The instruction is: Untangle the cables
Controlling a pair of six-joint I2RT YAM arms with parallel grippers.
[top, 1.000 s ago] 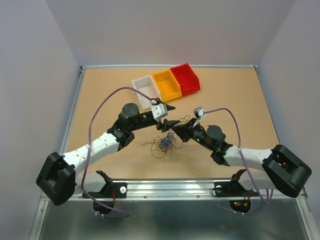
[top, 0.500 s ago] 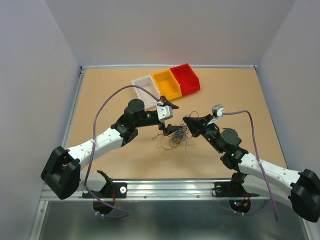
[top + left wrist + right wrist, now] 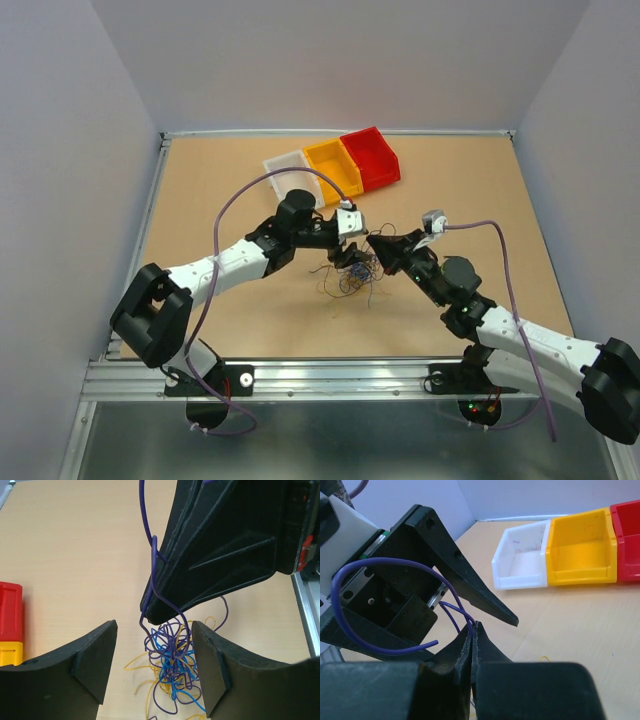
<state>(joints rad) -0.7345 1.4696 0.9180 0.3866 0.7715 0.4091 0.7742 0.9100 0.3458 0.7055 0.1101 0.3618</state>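
Right gripper (image 3: 472,626) was clamped on a purple cable (image 3: 395,560), holding that strand up off the tangled cables (image 3: 349,277), which sat mid-table (image 3: 200,180). Left gripper (image 3: 154,626) was spread wide and empty, straddling the hanging strand just above the pile, nose to nose with the right. Open board lay left, right and near-side of the pile; white bin (image 3: 288,170), yellow bin (image 3: 335,168) and red bin (image 3: 372,158) lined the far edge, with the white one just behind the left arm.
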